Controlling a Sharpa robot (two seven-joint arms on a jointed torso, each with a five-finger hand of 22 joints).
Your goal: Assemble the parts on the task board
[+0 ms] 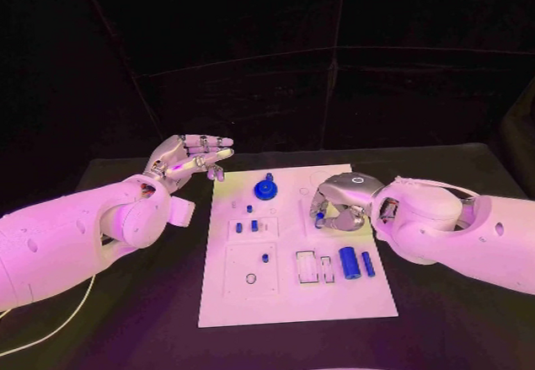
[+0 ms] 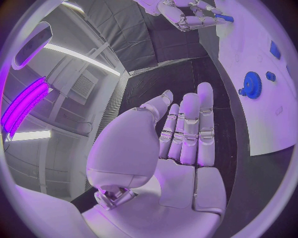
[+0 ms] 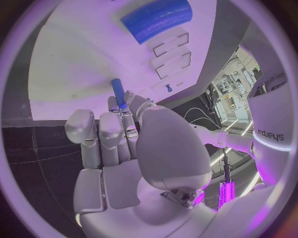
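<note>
Pinching a thin blue pin [image 3: 117,92], right hand [image 1: 340,204] works over the task board [image 1: 348,302]; left hand [image 1: 189,158] hovers spread, empty (big blue cylinder [image 1: 349,258] unplaced, most assembly left).

Robot lab: black-draped table [image 1: 470,308], ceiling strip lights [image 2: 74,54].

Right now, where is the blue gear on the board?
In the head view the blue gear stands at the far end of the board, left of centre, between the raised left hand and the right hand.
</note>
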